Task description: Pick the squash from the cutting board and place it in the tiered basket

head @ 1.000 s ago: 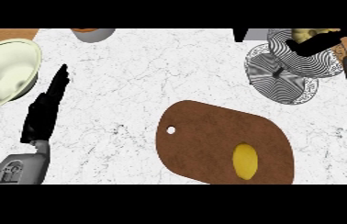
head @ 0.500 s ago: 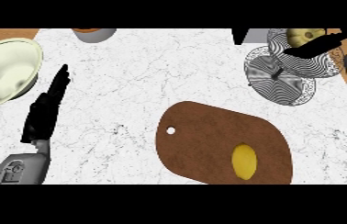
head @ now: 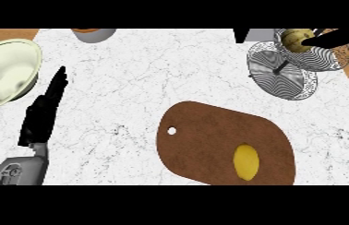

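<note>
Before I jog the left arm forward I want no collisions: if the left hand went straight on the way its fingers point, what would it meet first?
Probably bare white marble counter. The black left hand points up-right, passing right of the pale round plate. Depth is unclear.

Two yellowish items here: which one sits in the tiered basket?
The rounder, darker one in the basket's top tier; the brighter oval one lies on the cutting board.

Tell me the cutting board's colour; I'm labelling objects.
Brown, seen in the head view: the cutting board.
</note>
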You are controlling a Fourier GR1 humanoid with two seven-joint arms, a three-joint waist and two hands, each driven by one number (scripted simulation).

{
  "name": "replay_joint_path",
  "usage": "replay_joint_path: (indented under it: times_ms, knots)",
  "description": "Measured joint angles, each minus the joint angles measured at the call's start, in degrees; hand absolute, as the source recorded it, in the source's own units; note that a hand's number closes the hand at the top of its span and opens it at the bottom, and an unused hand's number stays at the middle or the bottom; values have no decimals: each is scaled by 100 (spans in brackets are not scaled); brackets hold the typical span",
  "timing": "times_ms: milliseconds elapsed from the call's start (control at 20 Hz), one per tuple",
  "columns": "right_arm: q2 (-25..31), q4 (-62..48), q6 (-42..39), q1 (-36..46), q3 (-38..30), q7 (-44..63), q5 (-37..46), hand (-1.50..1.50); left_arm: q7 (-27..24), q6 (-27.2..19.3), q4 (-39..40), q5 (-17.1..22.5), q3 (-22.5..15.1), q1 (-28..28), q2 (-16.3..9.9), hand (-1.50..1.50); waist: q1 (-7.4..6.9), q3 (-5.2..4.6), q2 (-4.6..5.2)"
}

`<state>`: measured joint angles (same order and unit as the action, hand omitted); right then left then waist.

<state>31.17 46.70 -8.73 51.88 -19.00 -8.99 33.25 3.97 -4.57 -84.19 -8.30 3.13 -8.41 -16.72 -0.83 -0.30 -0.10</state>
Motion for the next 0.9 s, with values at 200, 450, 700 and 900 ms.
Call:
replay_joint_path:
  times_ms: [200,450,700,900]
  knots:
    - [322,-7,-99,-60,-343,214,-257,-150,-8,-9,82,-27,36,-62,28,0,56,17,5]
    - [1115,-376,-867,-63,-852,521,-707,-150,-14,-54,121,-100,24,-84,84,0,89,25,9]
    - [1938,-945,-1535,-393,-1246,171,-1014,-150,-74,-39,156,-130,19,-60,126,0,68,32,27]
    - [2575,-1606,-1964,-743,-1558,-578,-1196,-150,-71,64,115,-63,94,-89,56,0,27,41,49]
